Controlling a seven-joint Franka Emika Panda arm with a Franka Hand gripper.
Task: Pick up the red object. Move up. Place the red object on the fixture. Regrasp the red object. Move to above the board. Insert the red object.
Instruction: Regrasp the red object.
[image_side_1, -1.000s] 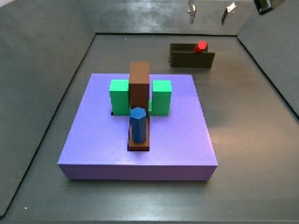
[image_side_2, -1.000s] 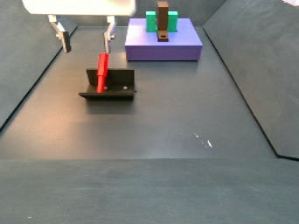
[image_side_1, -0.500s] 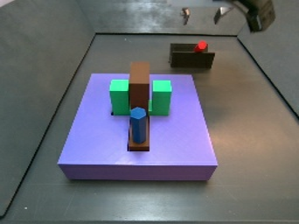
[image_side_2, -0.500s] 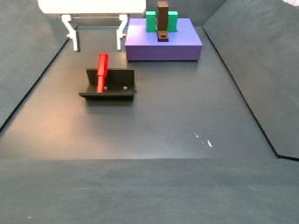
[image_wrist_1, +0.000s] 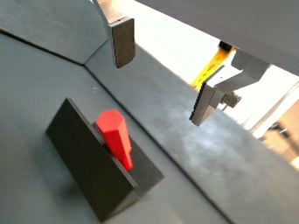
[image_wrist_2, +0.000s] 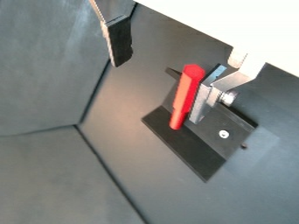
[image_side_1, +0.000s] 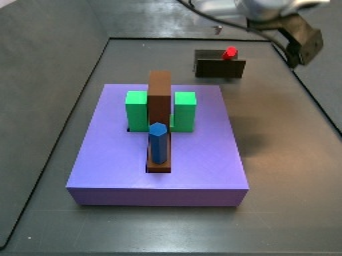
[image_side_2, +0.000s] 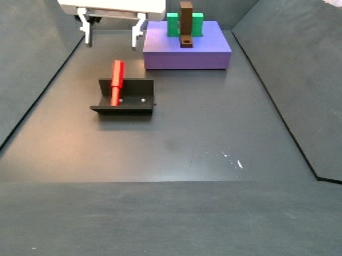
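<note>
The red object is a thin red stick leaning in the fixture, a dark L-shaped bracket on the floor. It also shows in both wrist views, standing in the fixture. In a side view only its red tip shows above the fixture. My gripper is open and empty, raised above and behind the fixture, apart from the stick. Its fingers hold nothing. The board is a purple slab.
On the board stand two green blocks, a brown bar and a blue peg. The board also shows in a side view close behind the gripper. Dark walls enclose the grey floor.
The open gripper has moved back from the fixture towards the board side, and the wrist has turned. The red stick stays in the fixture.
</note>
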